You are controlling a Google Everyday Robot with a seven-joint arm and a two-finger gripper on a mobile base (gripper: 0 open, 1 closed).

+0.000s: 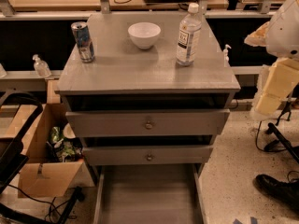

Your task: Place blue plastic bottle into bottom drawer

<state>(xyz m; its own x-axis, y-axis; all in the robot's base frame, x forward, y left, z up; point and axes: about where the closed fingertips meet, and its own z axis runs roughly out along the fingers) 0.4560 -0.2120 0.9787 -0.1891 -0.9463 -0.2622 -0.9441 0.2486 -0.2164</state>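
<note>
One blue plastic bottle [188,34] upright on cabinet [140,69]; bottom drawer [148,195] open; end effector [273,90] far right, state unclear.

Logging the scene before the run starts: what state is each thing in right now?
blue plastic bottle: upright, capped, on the cabinet top.
can: upright on the cabinet top.
bowl: right way up, looks empty.
bottom drawer: pulled open, nothing seen inside.
upper drawers: pushed in or nearly.
pincer: off the cabinet top's right edge, holding nothing.
</note>
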